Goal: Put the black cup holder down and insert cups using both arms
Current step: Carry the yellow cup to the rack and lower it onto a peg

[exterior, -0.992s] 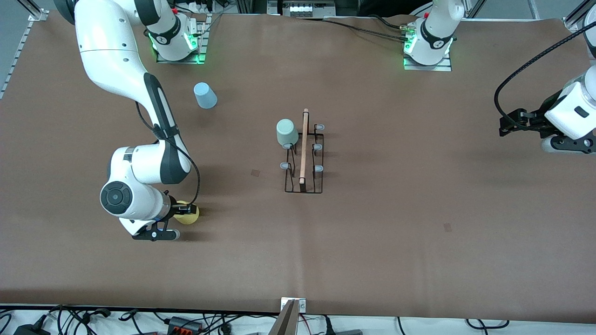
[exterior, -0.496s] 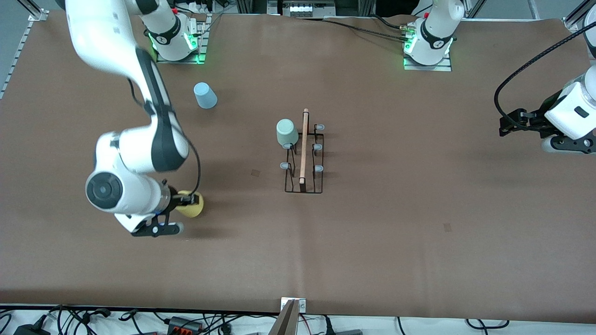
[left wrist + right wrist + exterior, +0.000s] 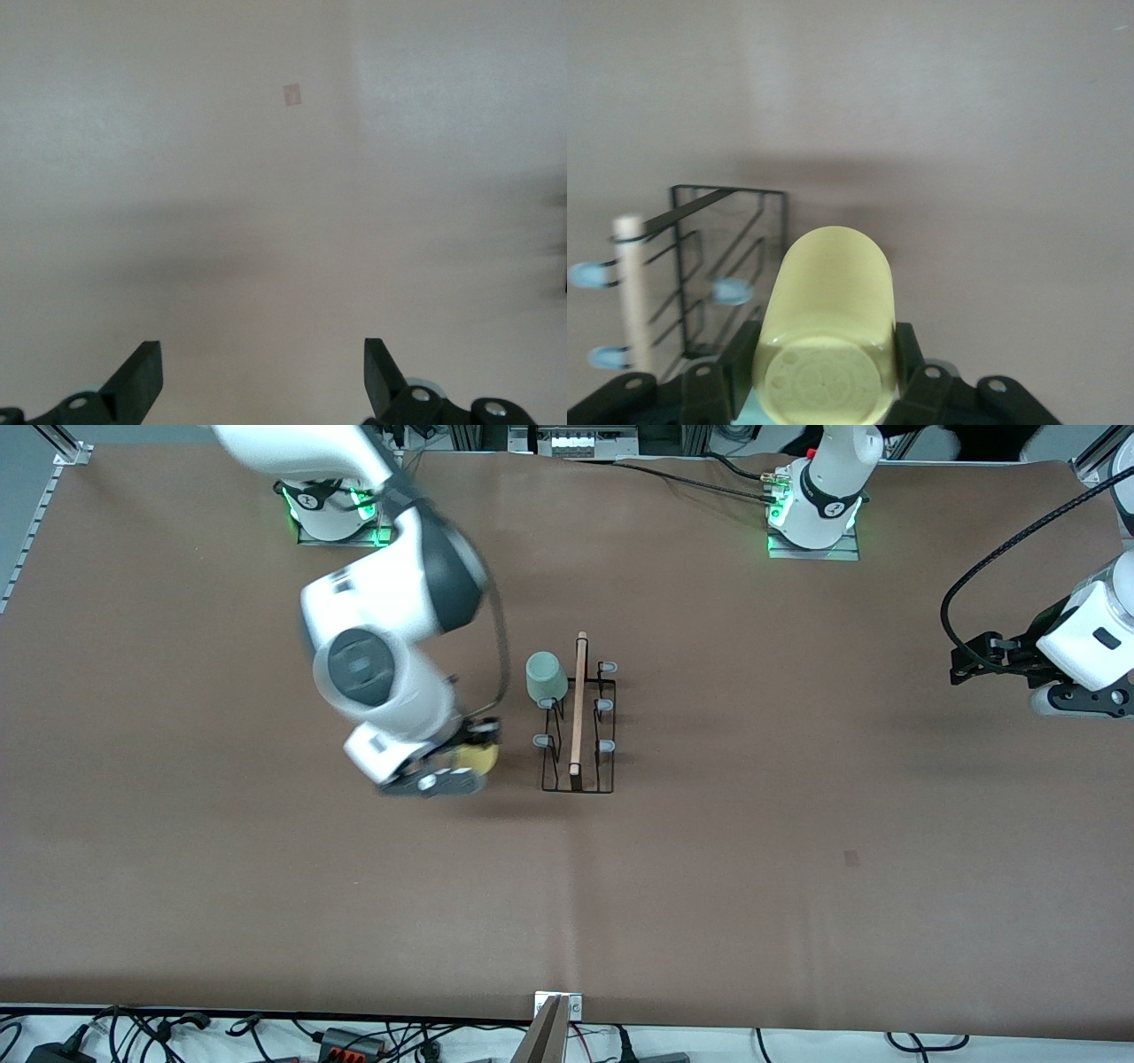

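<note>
The black cup holder (image 3: 578, 731) stands at mid-table with its wooden handle (image 3: 579, 700) on top; it also shows in the right wrist view (image 3: 718, 252). A mint-green cup (image 3: 547, 677) sits upturned on one of its pegs. My right gripper (image 3: 476, 749) is shut on the yellow cup (image 3: 479, 760), held above the table just beside the holder, toward the right arm's end. In the right wrist view the yellow cup (image 3: 828, 319) sits between the right gripper's (image 3: 824, 376) fingers. My left gripper (image 3: 964, 664) waits open and empty over the left arm's end of the table (image 3: 259, 381). The light blue cup is hidden.
A small dark patch (image 3: 851, 857) marks the brown table cover toward the left arm's end; it also shows in the left wrist view (image 3: 291, 95). Cables and a metal bracket (image 3: 558, 1005) lie along the table's edge nearest the front camera.
My right arm has lifted the yellow cup off the table and swung it from the right arm's end to just beside the holder. It now covers the blue cup. The left arm has not moved.
</note>
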Controlling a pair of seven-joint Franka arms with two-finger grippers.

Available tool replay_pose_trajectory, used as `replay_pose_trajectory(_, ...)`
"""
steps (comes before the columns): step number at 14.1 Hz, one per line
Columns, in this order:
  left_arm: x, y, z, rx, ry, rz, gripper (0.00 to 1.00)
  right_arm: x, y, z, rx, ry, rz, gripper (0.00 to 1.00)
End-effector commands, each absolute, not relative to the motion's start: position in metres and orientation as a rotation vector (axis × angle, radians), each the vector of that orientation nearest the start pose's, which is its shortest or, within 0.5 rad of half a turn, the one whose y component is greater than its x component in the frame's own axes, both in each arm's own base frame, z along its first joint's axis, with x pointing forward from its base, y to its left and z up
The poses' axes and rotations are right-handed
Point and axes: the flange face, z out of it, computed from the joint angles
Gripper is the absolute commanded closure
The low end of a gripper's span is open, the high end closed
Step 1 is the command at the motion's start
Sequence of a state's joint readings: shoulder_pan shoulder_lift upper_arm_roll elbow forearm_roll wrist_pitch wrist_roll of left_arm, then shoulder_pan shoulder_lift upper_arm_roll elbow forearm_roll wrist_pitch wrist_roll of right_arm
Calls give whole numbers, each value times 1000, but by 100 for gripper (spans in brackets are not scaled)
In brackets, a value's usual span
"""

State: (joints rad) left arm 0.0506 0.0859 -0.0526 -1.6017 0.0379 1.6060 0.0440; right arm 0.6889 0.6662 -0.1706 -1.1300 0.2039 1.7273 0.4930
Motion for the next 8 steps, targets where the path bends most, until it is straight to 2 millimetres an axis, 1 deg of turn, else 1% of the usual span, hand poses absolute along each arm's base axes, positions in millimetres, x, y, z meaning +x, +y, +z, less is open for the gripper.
replay_pose_trajectory(1,575,5,566,-3112,85,113,0,599,438,421,-3076,15,102,73)
replay_pose_trajectory(2,575,5,566,-3110,85,113,0,596,445,421,-3069,38,84,73)
replay_pose_trajectory(3,575,5,566,-3110,85,113,0,596,448,417,-3064,63,71,73)
replay_pose_trajectory(6,575,6,566,-3110,83,113,0,592,457,399,-3076,59,99,73)
replay_pose_trajectory(8,575,6,566,-3112,85,116,0,587,466,387,-3069,45,132,73)
